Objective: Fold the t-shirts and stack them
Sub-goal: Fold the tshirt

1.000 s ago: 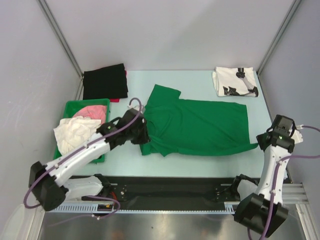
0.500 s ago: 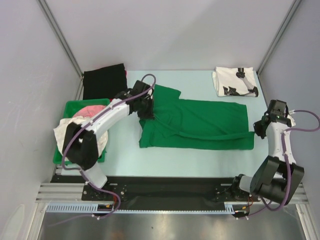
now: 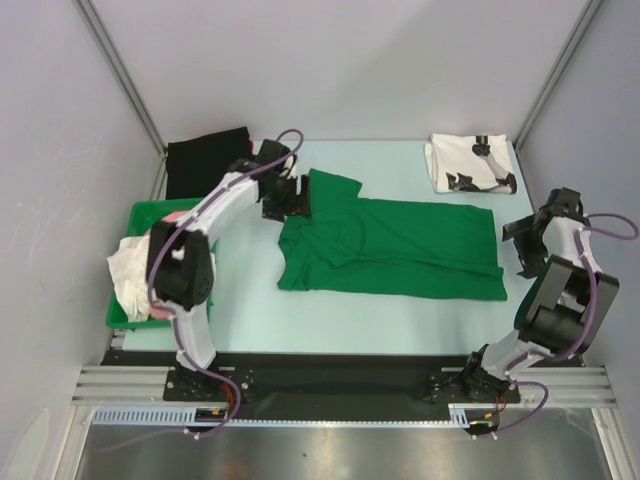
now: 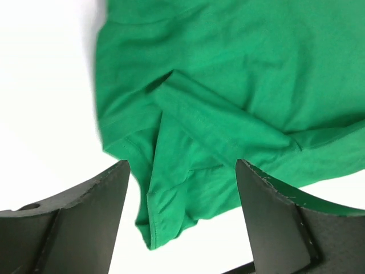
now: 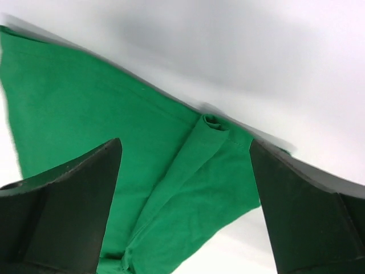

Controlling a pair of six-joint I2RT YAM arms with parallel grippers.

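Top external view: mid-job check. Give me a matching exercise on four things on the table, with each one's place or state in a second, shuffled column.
Things
1. green t-shirt
2. white printed t-shirt
3. black cloth
4. green bin

Places and states
A. far left corner of the table
B. left edge, with crumpled cloth in it
C. far right corner, folded small
D. middle, lying long from left to right

Pairs: 1-D, 2-C, 3-A, 4-B
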